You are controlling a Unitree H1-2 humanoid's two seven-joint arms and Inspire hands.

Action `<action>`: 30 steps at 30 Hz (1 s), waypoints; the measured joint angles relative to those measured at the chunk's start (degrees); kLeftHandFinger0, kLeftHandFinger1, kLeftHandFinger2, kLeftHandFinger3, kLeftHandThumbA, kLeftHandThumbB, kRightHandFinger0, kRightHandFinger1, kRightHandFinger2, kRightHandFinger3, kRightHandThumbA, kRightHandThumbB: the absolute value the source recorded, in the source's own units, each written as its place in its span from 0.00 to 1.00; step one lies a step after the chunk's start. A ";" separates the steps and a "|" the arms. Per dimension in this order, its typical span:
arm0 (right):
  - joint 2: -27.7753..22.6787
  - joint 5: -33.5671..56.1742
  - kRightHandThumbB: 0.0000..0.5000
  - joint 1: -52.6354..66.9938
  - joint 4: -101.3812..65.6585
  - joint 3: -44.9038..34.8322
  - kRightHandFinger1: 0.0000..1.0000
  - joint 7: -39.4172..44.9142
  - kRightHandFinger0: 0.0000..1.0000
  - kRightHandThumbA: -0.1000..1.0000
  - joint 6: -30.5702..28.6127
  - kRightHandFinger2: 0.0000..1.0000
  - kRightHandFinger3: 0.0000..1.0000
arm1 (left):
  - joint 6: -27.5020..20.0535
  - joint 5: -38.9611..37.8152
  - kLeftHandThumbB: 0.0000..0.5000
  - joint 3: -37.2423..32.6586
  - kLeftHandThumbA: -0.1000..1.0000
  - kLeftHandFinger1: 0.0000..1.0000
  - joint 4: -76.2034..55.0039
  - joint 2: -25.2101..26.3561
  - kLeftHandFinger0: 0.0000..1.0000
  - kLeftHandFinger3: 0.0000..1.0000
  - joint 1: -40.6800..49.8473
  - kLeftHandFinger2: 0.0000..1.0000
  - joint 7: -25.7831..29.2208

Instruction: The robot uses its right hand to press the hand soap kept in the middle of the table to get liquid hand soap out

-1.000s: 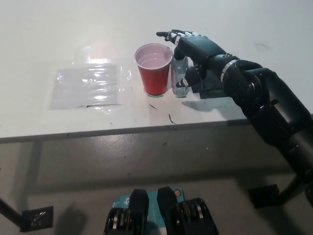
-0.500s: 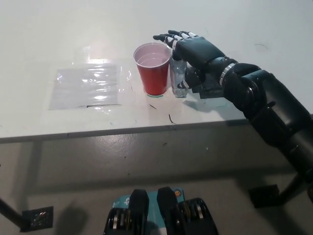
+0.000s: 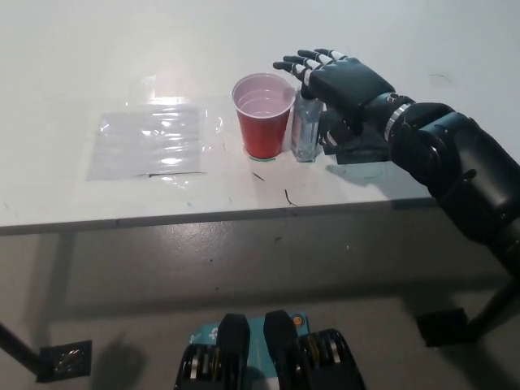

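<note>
So the black right hand (image 3: 345, 77) was flat over the top of the soap bottle (image 3: 306, 134), fingers (image 3: 302, 62) spread out straight and reaching past it toward the rim of the red cup (image 3: 263, 115), not grasping anything. The bottle was a small clear one standing on the white table (image 3: 122, 49), right beside the cup on its right side, maybe touching it, couldn't tell. The pump head was hidden under the palm from where I stood, so no idea if it was actually making contact. If I were doing it, I'd get the palm centred over the pump and push straight down, because any sideways shove would tip that skinny bottle into the cup. There was also a clear plastic sheet (image 3: 154, 140) lying off to the left. The white left hand wasn't anywhere in sight.
</note>
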 measured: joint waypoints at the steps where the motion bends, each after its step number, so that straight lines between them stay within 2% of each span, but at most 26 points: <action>1: 0.01 -0.03 0.92 0.13 -0.56 -0.02 1.00 0.09 1.00 1.00 0.29 1.00 1.00 | 0.00 0.02 0.20 -0.02 1.00 1.00 0.00 0.00 1.00 0.85 -0.03 1.00 0.01; 3: 0.02 -0.18 0.96 0.61 -1.47 0.04 1.00 0.29 1.00 1.00 0.84 1.00 1.00 | 0.00 0.11 0.18 -0.07 1.00 1.00 0.00 0.01 1.00 0.86 -0.08 0.98 0.01; 5: 0.04 -0.48 0.94 1.06 -2.34 0.08 1.00 0.52 1.00 1.00 1.59 1.00 1.00 | 0.00 0.24 0.15 -0.12 1.00 1.00 0.00 0.00 1.00 0.84 -0.10 0.98 0.01; 7: 0.08 -0.68 0.95 1.32 -2.97 0.11 1.00 0.69 1.00 1.00 2.31 1.00 1.00 | 0.00 0.37 0.18 -0.09 1.00 1.00 0.00 0.00 1.00 0.84 -0.17 0.99 0.00; 9: 0.20 -0.83 0.92 1.52 -3.22 0.13 1.00 0.69 1.00 1.00 2.66 1.00 1.00 | 0.00 0.47 0.20 -0.09 1.00 1.00 0.00 0.00 1.00 0.84 -0.22 1.00 0.00; 12: 0.34 -0.87 0.91 1.63 -3.27 0.13 1.00 0.68 1.00 1.00 2.89 1.00 1.00 | 0.00 0.66 0.18 -0.02 1.00 1.00 -0.01 0.00 1.00 0.85 -0.31 1.00 -0.18; 15: 0.50 -0.90 0.87 1.94 -3.48 0.09 1.00 0.66 1.00 1.00 3.24 1.00 1.00 | 0.00 0.73 0.15 0.03 1.00 1.00 0.00 0.00 1.00 0.86 -0.63 1.00 -0.58; 17: 0.65 -0.91 0.86 2.12 -3.52 0.09 1.00 0.64 1.00 1.00 3.42 1.00 1.00 | 0.00 0.73 0.17 0.01 1.00 1.00 0.00 0.00 1.00 0.86 -0.93 1.00 -0.70; 18: 0.76 -0.92 0.91 2.21 -3.54 0.08 1.00 0.61 1.00 1.00 3.49 1.00 1.00 | 0.00 0.72 0.19 0.01 1.00 1.00 0.00 0.00 1.00 0.86 -1.02 1.00 -0.75; 20: 1.03 -0.97 0.94 2.47 -3.39 0.06 1.00 0.20 1.00 1.00 3.51 1.00 1.00 | 0.00 0.74 0.19 0.01 1.00 1.00 0.00 0.00 1.00 0.86 -1.12 1.00 -0.90; 21: 1.11 -1.01 0.92 2.54 -3.31 0.06 1.00 -0.09 1.00 1.00 3.51 1.00 1.00 | 0.00 0.73 0.20 0.00 1.00 1.00 0.00 0.00 1.00 0.87 -1.14 1.00 -0.95; 25: 1.29 -1.17 0.97 2.80 -2.95 0.03 1.00 -1.02 1.00 1.00 3.52 1.00 1.00 | 0.00 0.80 0.19 0.03 1.00 1.00 -0.01 0.00 1.00 0.90 -1.21 1.00 -1.30; 29: 1.70 -1.17 1.00 2.93 -1.96 -0.02 1.00 -2.34 1.00 1.00 3.34 1.00 1.00 | 0.00 0.83 0.20 0.05 1.00 1.00 -0.01 0.00 1.00 0.85 -1.23 1.00 -1.39; 30: 1.90 -1.14 1.00 2.94 -1.51 -0.09 1.00 -2.71 1.00 1.00 3.27 1.00 1.00 | 0.00 0.81 0.24 0.01 1.00 1.00 0.00 0.01 1.00 0.85 -1.23 1.00 -1.39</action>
